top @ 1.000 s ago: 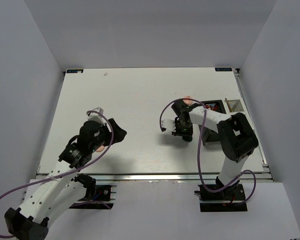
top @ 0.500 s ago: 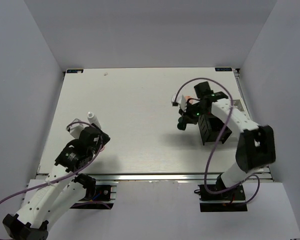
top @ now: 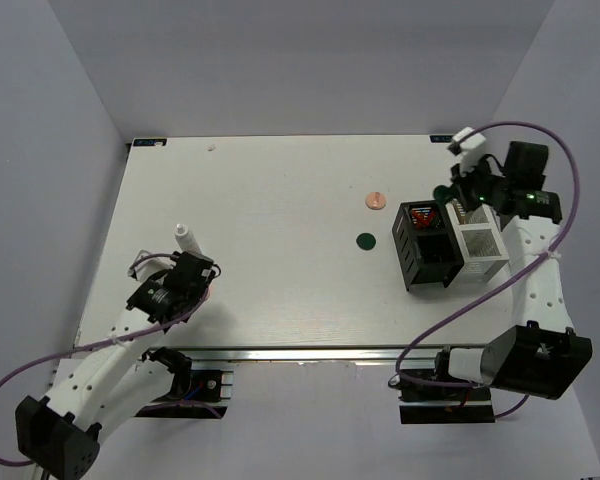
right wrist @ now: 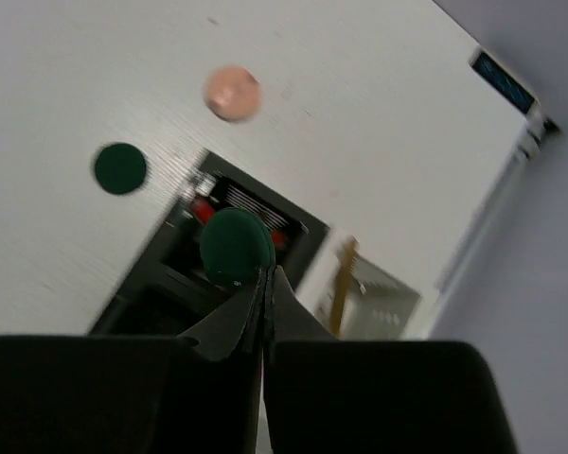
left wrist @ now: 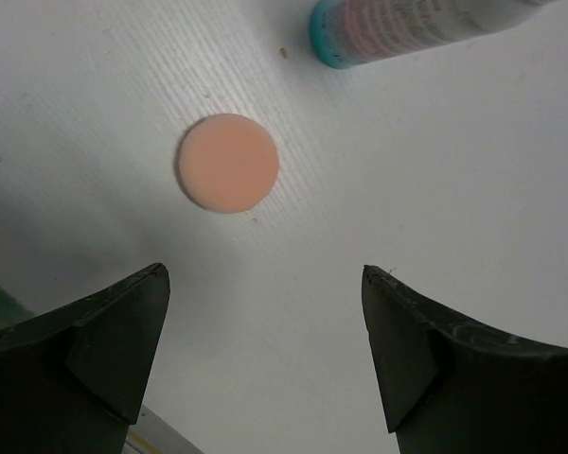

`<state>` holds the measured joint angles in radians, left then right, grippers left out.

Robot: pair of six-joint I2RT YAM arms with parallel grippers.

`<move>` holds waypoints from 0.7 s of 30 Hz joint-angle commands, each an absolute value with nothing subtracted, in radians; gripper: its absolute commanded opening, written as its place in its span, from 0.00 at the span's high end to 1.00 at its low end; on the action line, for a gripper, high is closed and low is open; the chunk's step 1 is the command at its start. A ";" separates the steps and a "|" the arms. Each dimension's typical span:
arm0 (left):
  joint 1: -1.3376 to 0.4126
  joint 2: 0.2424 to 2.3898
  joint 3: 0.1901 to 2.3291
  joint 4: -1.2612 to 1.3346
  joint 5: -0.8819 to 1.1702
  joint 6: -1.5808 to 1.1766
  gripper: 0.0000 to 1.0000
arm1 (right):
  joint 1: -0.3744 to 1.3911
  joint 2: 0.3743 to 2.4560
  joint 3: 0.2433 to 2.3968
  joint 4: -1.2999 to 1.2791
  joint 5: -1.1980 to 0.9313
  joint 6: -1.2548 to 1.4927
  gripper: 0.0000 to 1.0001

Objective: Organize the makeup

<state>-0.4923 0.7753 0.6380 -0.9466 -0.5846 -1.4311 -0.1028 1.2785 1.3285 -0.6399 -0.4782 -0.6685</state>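
Roughly speaking, I'd call this job partway through. Over at the right side of the table (top: 280,180) stands the compartment box (top: 483,248), and some of the makeup is already inside it. Red-and-black tubes (right wrist: 204,210) show in the black half, and a thin tan stick (right wrist: 341,280) stands up in the white half beside it. The right gripper (right wrist: 265,276) hangs above that box with its fingers pressed tight together. A dark green disc (right wrist: 235,246) is pinched at their very tips, over the black half. My guess is that this one is about to be let go into the box, though I can't say which compartment it is meant for.

Four loose pieces are left out on the table, as far as I can see. A second green disc (top: 366,241) lies flat near the box's left side, and a peach-pink disc (top: 375,199) lies a little farther back. The two don't touch each other or the box.

Well apart from those, toward the near left, is the small white bottle (top: 185,236); I can't tell whether it is upright or lying down. Another peach disc (left wrist: 227,163) lies flat near the bottle's teal end, not touching it.

The left gripper (left wrist: 263,284) hovers over that disc with its fingers (left wrist: 104,331) spread wide and nothing between them. It looks lined up for a pickup, but nothing has been grasped yet.
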 commanded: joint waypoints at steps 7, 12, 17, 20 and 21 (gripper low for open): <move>-0.486 0.925 0.689 -0.994 -0.595 -1.482 0.08 | -0.334 1.256 1.321 -0.776 -0.339 -0.733 1.00; -0.480 0.939 0.684 -0.962 -0.592 -1.451 0.08 | -0.353 1.284 1.233 -0.818 -0.281 -0.799 1.00; -0.480 0.937 0.683 -0.960 -0.609 -1.431 0.08 | -0.367 1.299 1.178 -0.805 -0.262 -0.825 1.00; -0.480 0.933 0.678 -0.962 -0.618 -1.416 0.07 | -0.367 1.319 1.146 -0.764 -0.250 -0.828 0.93; -0.482 0.928 0.678 -0.957 -0.620 -1.408 0.07 | -0.367 1.334 1.143 -0.756 -0.249 -0.827 0.87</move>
<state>-0.4862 0.9424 0.6537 -0.9646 -0.5865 -1.4307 -0.3607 1.3182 1.1545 -0.7906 -0.2642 -0.8024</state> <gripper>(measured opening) 0.927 0.097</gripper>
